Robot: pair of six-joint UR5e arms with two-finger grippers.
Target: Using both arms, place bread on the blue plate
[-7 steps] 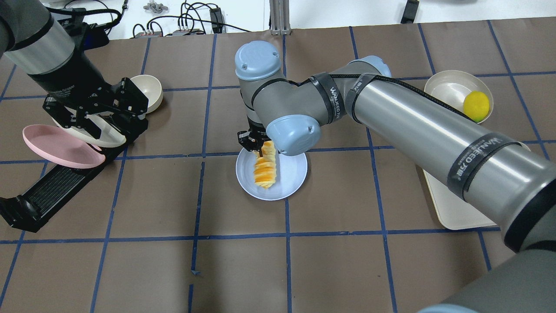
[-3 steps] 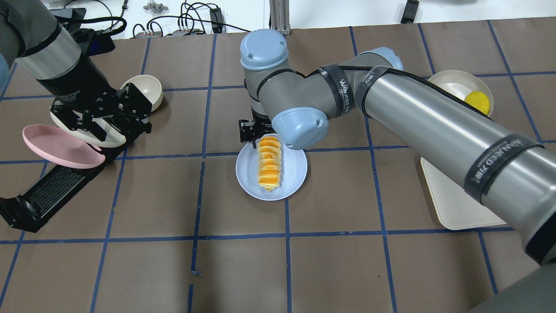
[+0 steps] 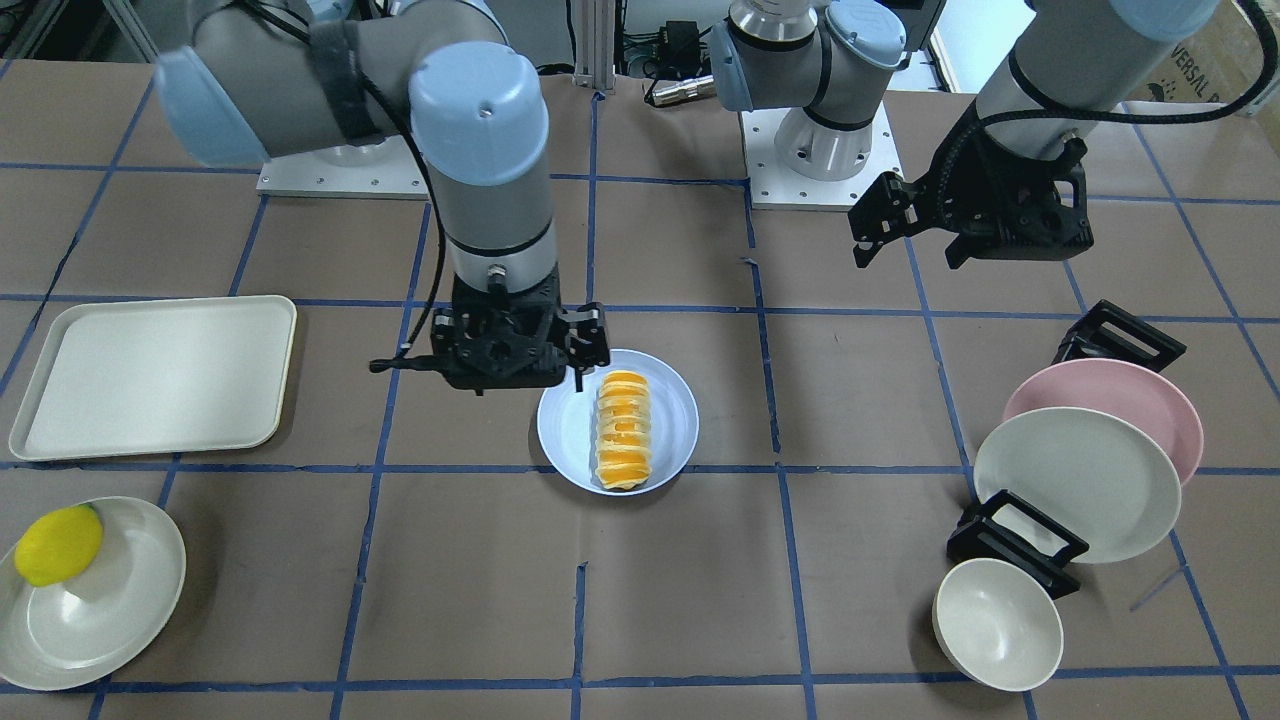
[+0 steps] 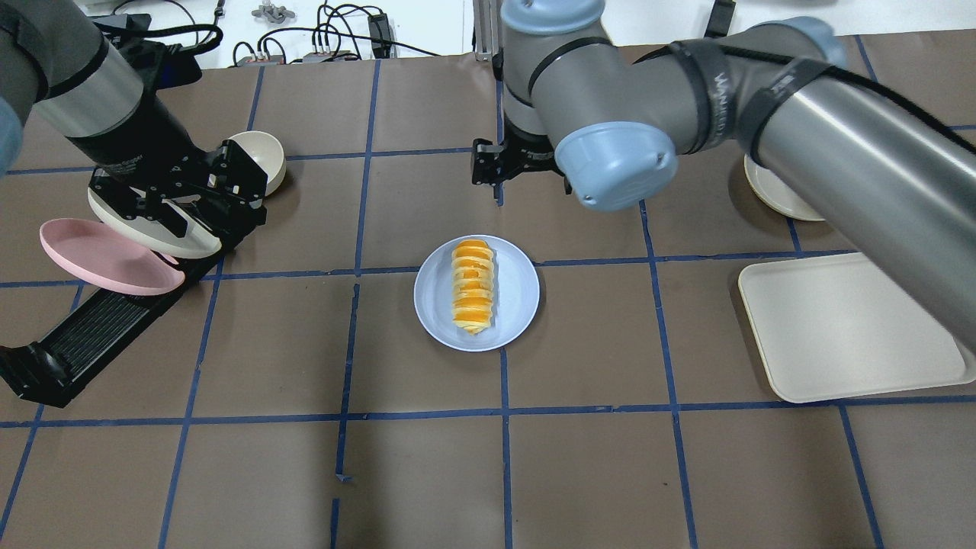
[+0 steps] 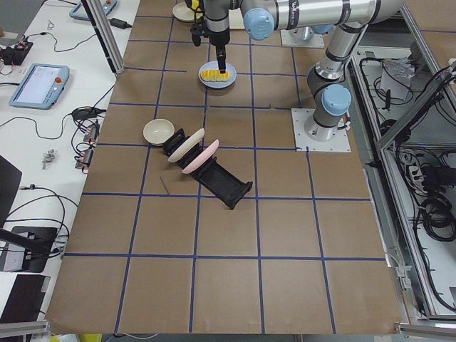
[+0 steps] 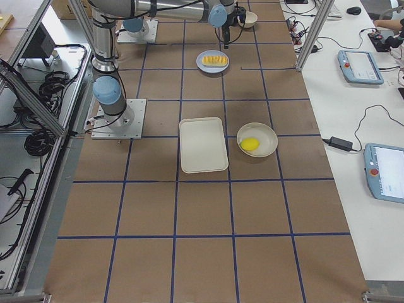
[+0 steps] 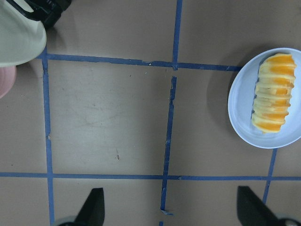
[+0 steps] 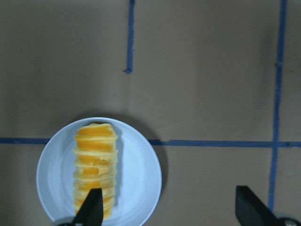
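The bread lies flat along the middle of the blue plate, with no gripper touching it. It also shows in the front view on the plate. My right gripper is open and empty, raised above the table beyond the plate's far edge. Its wrist view shows wide-apart fingertips above the bread. My left gripper is open and empty, and hovers over bare table beside the dish rack. Its wrist view shows the bread far off to the right.
A black dish rack at the left holds a pink plate and a cream plate. A cream bowl stands beyond it. A cream tray lies at the right. A yellow lemon-like object sits on a cream plate.
My right gripper let go of the bread's far end, rose and drew away a little. The bread settled flat on the blue plate. The left arm barely moved.
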